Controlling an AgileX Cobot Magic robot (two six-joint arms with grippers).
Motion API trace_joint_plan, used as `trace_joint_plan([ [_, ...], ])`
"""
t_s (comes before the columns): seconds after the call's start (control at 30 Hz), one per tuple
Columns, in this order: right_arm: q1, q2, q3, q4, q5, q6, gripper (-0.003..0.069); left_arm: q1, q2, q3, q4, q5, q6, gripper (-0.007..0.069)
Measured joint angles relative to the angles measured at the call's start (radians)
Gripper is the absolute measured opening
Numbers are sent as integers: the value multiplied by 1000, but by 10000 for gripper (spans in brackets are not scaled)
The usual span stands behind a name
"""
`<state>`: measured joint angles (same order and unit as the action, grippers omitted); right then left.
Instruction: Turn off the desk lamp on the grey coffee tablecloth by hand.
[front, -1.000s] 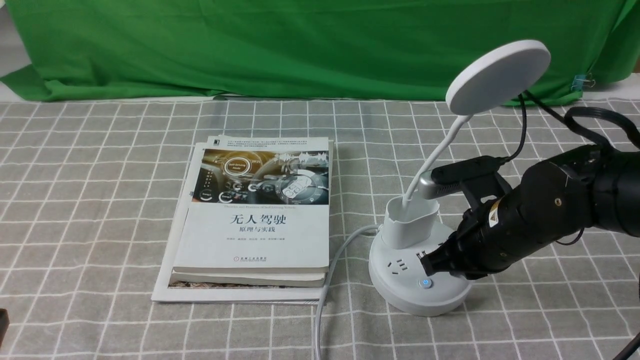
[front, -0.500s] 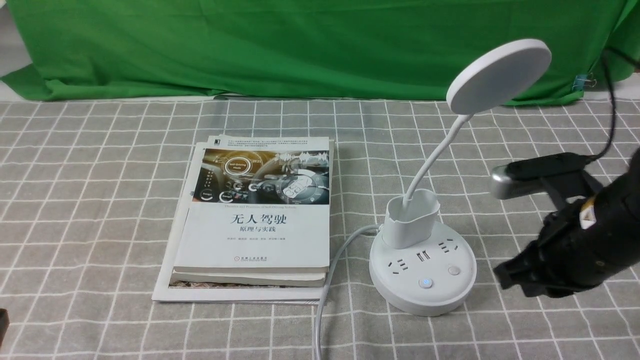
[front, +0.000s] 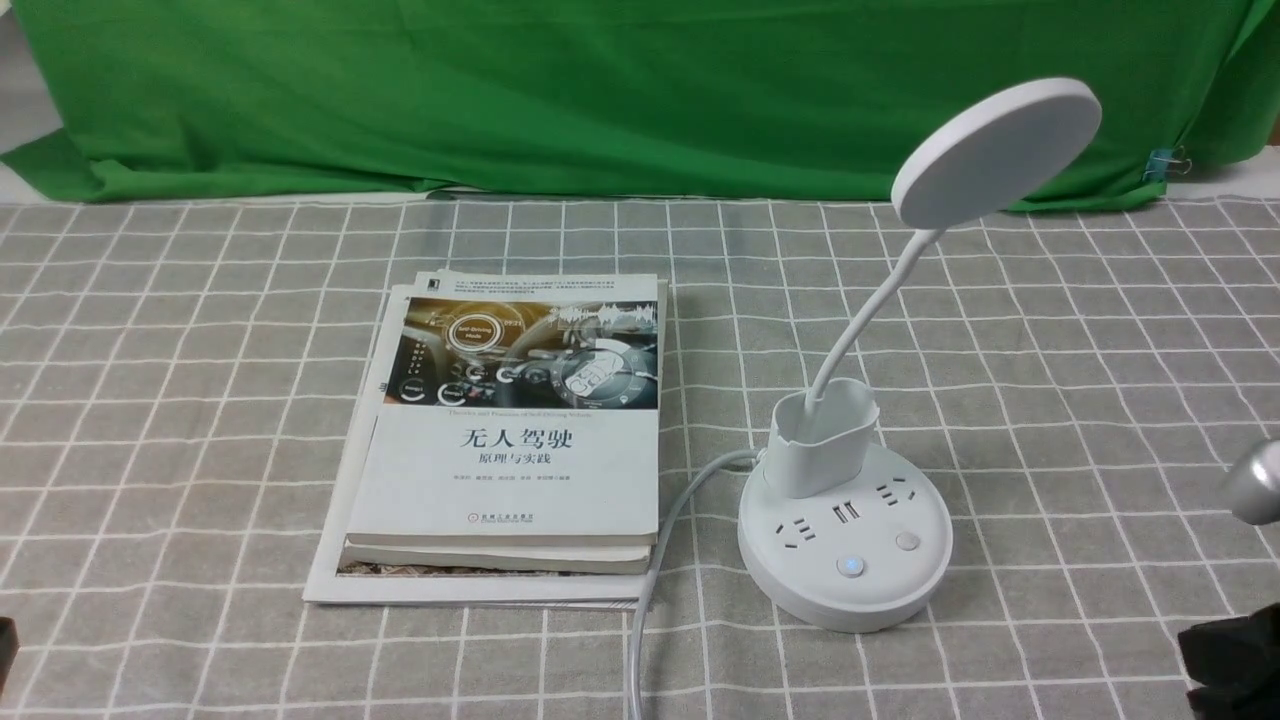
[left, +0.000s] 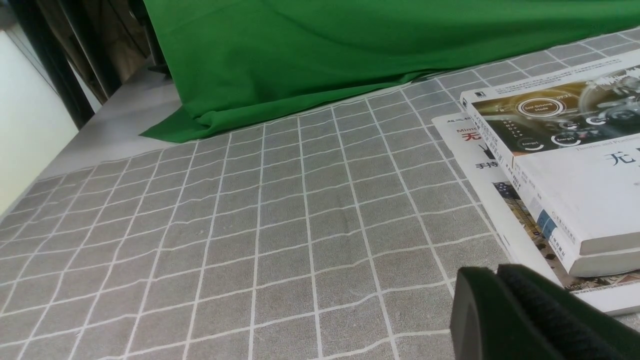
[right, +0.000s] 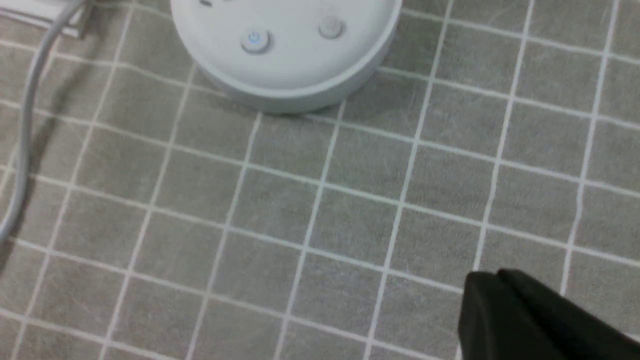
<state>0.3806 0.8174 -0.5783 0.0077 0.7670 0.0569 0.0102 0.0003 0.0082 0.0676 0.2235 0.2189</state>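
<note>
At the far left, a strip of the left arm's claw (left: 496, 272) just pokes in at the near edge; its two dark fingers are pressed together, and I see nothing caught in them. Over on that left side the grey coffee tablecloth (front: 180, 400) lies spread over the tabletop, its thin white lines making squares, with a green backdrop cloth (front: 600, 100) hanging across the far side. Left of the middle there's a stack of books (front: 510, 430), the top one carrying a car-dashboard picture above Chinese lettering. A pale grey cord (front: 665, 540) curves between the stack and the lamp, joining the base's left side. Right of the middle stands the desk lamp (front: 845, 540), upright on the cloth, its neck leaning up and right out of the cup holder to the tilted disc head. Two round buttons sit on the near part of its base, the left one glowing blue; from here I can't tell whether the head is lit. At the near right edge, partly cut off, is the right arm's claw (right: 499, 274), well apart from the lamp, its fingers closed together with nothing visible between them. A blue clip (front: 1160, 164) grips the green cloth at the far right.
</note>
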Motion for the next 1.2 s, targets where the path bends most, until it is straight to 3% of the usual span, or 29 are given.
trace_joint_plan([
  [0.37,0,-143,5,-23,-101,-30,37,0,0,0,0,0,0,19],
  [0.6,-90,-388,223,-82,-523,-112,37,0,0,0,0,0,0,19],
  [0.73,-180,-579,422,-84,-630,-113,38,0,0,0,0,0,0,19],
  [0.9,-276,-803,579,-83,-564,-47,38,0,1,0,0,2,0,19],
  [1.2,-289,-816,586,-85,-505,-23,38,0,-2,0,0,0,0,19],
])
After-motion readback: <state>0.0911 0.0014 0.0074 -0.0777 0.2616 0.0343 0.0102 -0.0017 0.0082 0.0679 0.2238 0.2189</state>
